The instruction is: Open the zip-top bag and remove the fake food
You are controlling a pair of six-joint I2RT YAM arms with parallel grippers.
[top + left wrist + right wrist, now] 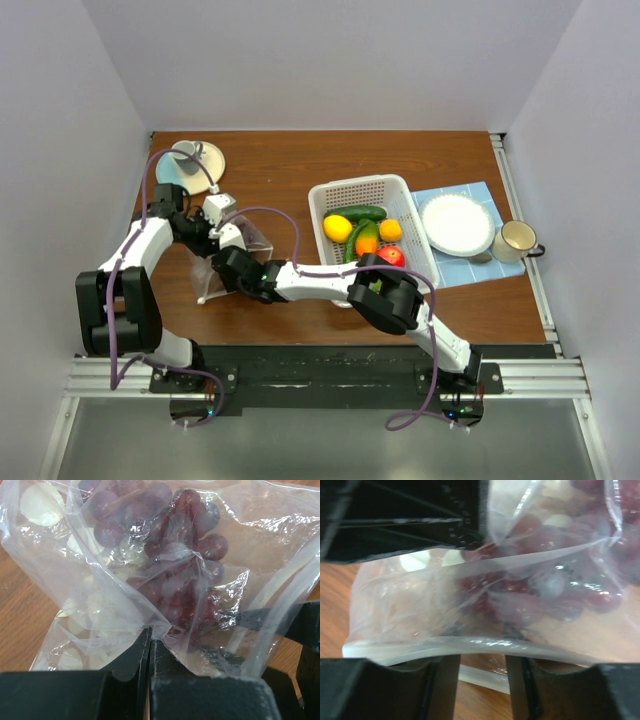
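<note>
Left gripper (150, 644): fingers pressed together, pinching a fold of zip-top bag (270, 535) film.
Right gripper (482, 677): fingers narrowly parted, the bag's zip rim lying across their tips, not visibly clamped.
Contents: purple grapes (165, 530), inside the bag. The bag sits over the table (300, 165), left of the basket (318, 205).
Other fake food (365, 235): in the basket.
Handling note: the right fingers should close on the opposite lip, then both pull apart slowly. The film looks slippery and may slide free.

Top camera looks down; both wrist cameras closely share the bag (260, 555)
</note>
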